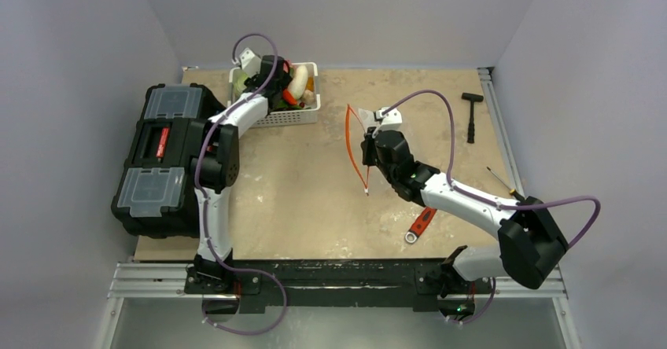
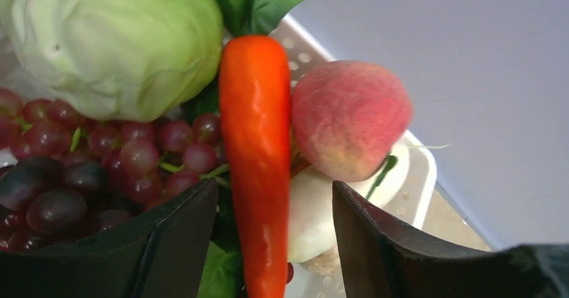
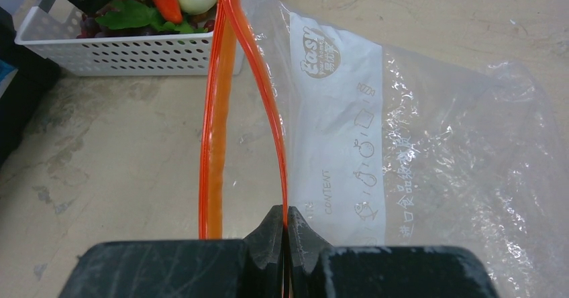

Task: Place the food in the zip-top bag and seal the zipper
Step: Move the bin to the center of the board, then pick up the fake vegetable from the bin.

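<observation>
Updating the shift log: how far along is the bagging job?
Done: the right gripper, jaws shut, pinches the orange-red zipper strip, holding the clear plastic bag open-mouthed. In hand: the left gripper, jaws open, straddles the orange toy carrot in the white slotted basket. Left: bag empty, food to move, zipper unsealed.

The food (image 1: 299, 82) lies in the basket (image 1: 297, 118) far back on the table (image 1: 315, 200), toolbox (image 1: 161, 160) left, zip-top bag (image 3: 416, 150) right.

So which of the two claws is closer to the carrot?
Left. The left gripper hangs over the basket, its open fingers either side of the carrot. The right gripper is off at mid-table, pinching the zipper strip of the bag.
</observation>
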